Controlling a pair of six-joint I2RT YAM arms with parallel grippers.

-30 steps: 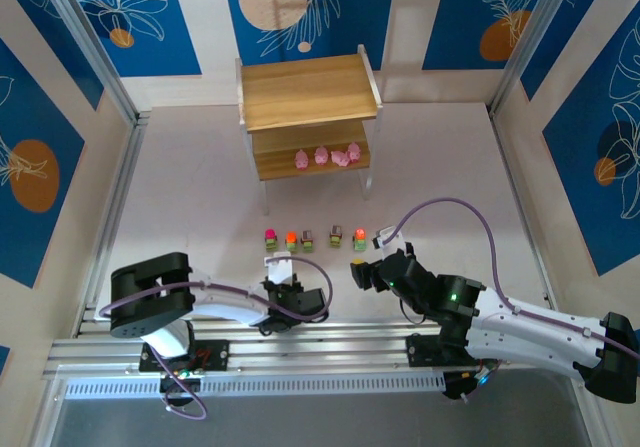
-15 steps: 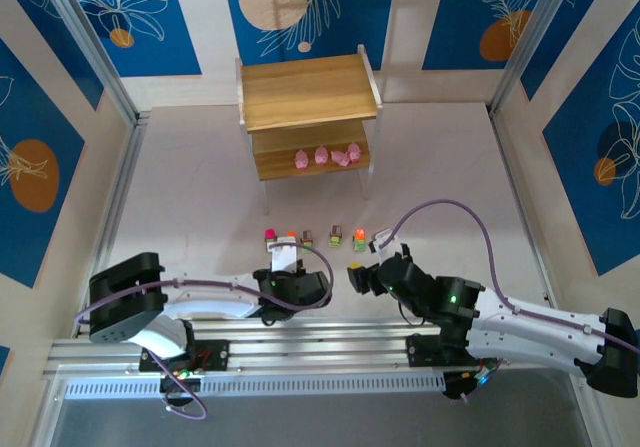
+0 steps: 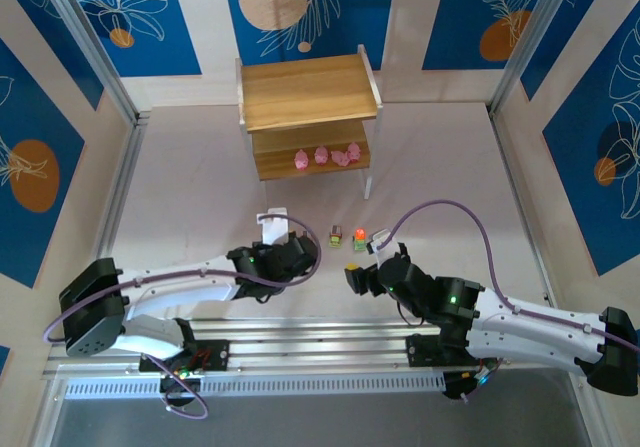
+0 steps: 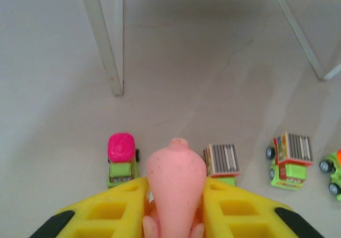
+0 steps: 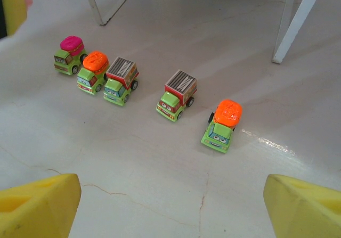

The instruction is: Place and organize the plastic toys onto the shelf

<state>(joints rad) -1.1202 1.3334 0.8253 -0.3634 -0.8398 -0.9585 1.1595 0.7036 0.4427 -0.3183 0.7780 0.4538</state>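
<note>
My left gripper (image 4: 176,190) is shut on a rounded pink figure (image 4: 176,166), whose snout sticks out past the yellow fingers (image 4: 112,208). It hovers over the left end of a row of green-yellow trucks (image 5: 121,80): pink-topped (image 5: 69,54), orange-topped (image 5: 93,70), two grey-topped and another orange-topped (image 5: 224,123). From above, the left gripper (image 3: 275,231) covers the left trucks. My right gripper (image 5: 173,206) stands open just short of the row, nothing between its fingers. The shelf (image 3: 308,92) stands behind, with several pink figures (image 3: 326,155) on its lower board.
White shelf legs (image 4: 104,41) rise just beyond the row of trucks, another leg (image 5: 298,22) to the right. Blue patterned walls enclose the table. Bare tabletop (image 3: 180,187) lies left and right of the shelf.
The left arm has risen from near the table by the left trucks, carrying the pink figure. The right arm has hardly moved.
</note>
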